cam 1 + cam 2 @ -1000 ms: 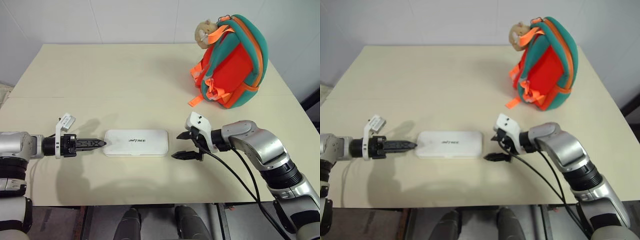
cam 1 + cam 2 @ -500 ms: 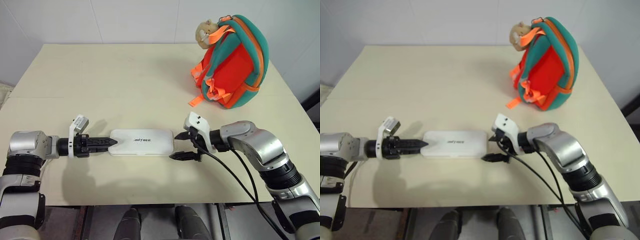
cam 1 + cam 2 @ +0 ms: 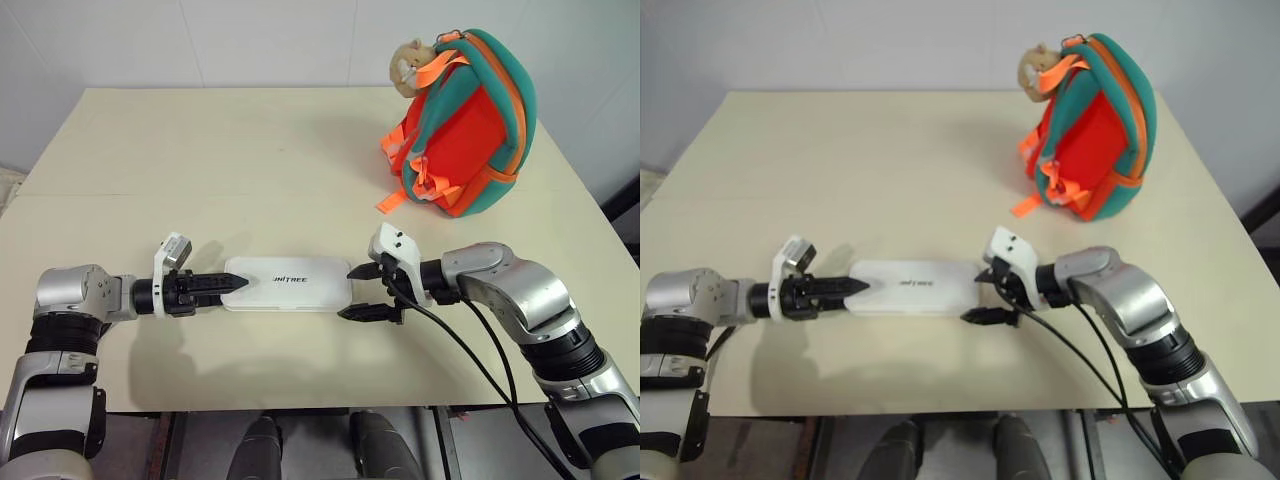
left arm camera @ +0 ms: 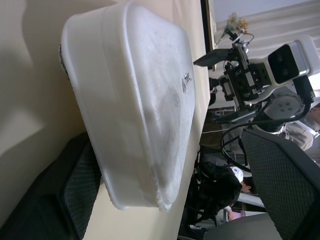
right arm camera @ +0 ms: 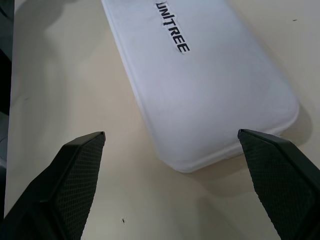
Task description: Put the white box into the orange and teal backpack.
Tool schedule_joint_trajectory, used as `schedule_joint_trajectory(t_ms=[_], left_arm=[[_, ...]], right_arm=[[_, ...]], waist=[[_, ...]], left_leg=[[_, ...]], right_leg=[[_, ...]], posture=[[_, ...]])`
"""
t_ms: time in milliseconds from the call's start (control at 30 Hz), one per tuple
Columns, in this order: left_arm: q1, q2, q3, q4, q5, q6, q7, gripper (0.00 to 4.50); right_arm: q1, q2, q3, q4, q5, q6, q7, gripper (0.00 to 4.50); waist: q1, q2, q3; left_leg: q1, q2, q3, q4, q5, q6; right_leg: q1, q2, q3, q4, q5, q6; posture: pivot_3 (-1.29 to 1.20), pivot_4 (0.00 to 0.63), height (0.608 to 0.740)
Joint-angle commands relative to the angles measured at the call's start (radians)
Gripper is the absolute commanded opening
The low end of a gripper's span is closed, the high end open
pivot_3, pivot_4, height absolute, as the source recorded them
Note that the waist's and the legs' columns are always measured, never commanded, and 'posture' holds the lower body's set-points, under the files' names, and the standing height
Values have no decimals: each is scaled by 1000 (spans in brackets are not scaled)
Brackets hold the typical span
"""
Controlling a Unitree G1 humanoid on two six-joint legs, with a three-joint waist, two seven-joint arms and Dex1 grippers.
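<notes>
One white box (image 3: 288, 283), one backpack (image 3: 466, 125), one plush charm (image 3: 407, 65), one table (image 3: 200, 150), two hands.

Looks like robot test room or lab: plain cream table (image 3: 250, 150) against bare white panelled wall (image 3: 270, 40), two robot arms working over it, cables (image 3: 470, 350) trailing from right arm; left wrist view catches dark mesh chair (image 4: 280, 175) and seated person (image 4: 220, 185) beyond table edge

Bare table (image 3: 250, 160) before backpack (image 3: 465, 120)
</notes>
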Motion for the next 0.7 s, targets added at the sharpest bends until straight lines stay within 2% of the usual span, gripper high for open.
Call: schedule_joint_trajectory(t_ms=[33,500,700], left_arm=[[9,17,6,18,2,-2,19,4469],[-26,-44,-8,6,-26,11,42,4469],[-38,-51,-5,-3,-30,17,47,4469]], right_arm=[[-2,-21,-39,-31,19,-8,14,4500],[32,-19,-9,-26,7,-14,13,4500],[56,-1,17,46,-33,-66,9,4500]], waist=[[-2,0,0],[8,0,0],[7,0,0]], left_leg=[[0,0,0,0,0,0],[0,0,0,0,0,0],[0,0,0,0,0,0]], right_leg=[[0,0,0,0,0,0],[1,0,0,-1,0,0],[1,0,0,0,0,0]], posture=[[0,150,740],[0,150,740],[0,150,740]])
